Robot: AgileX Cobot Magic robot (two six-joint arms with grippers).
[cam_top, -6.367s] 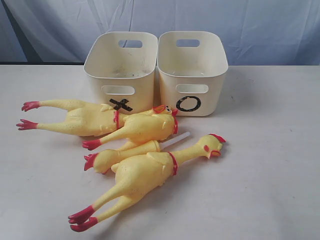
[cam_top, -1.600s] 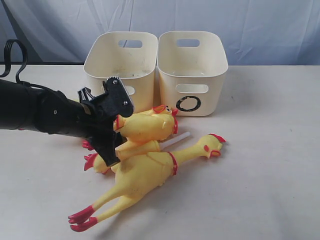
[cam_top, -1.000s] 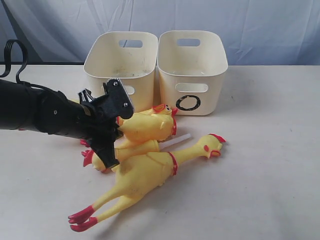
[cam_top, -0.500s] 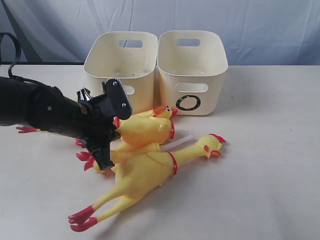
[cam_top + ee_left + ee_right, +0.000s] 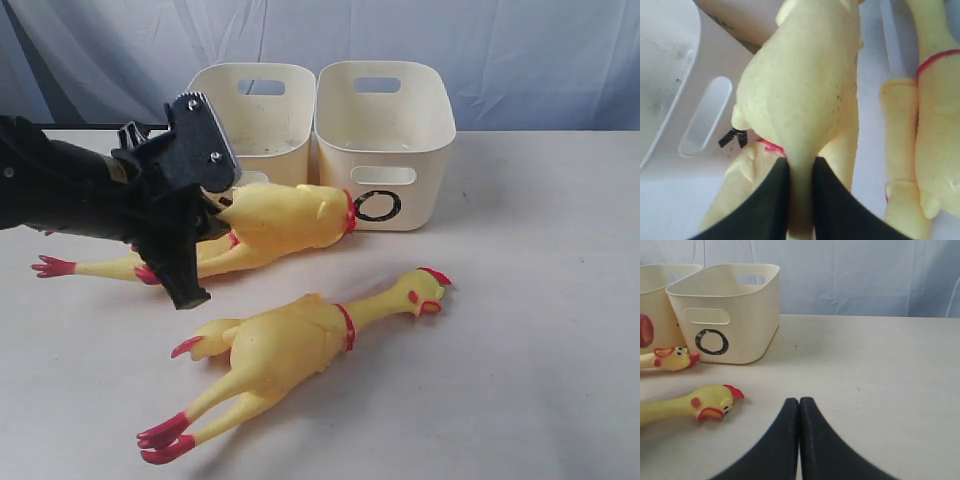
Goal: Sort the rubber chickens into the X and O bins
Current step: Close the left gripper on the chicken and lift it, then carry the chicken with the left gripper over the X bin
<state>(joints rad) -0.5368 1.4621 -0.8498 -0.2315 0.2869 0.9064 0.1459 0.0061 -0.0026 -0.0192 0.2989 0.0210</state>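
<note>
Wrinkled blue cloth (image 5: 500, 40) behind, pale tabletop (image 5: 540, 350) below. At upper centre of the exterior frame, two cream bins side by side: X bin (image 5: 262, 110) on the left, mark hidden by the arm and toy, and O bin (image 5: 385, 130) on the right.

Left pincer (image 5: 800, 170) clamped on the narrow end of the held chicken (image 5: 290, 215), black fingers (image 5: 770, 200) pressed against either side of it. From the pincer, held chicken stretching rightward across frame centre, in front of the X bin, red-ringed end overlapping the O mark.

Just below it, second chicken (image 5: 100, 268) flat on the tabletop, red feet toward the left edge. At lower centre, well apart from the left pincer, third chicken (image 5: 300, 345) lying diagonally, head to the right, feet at lower left.

Right pincer (image 5: 799, 440) closed, fingertips pressed together, holding nothing, well above bare tabletop, seen only in its own wrist view.
</note>
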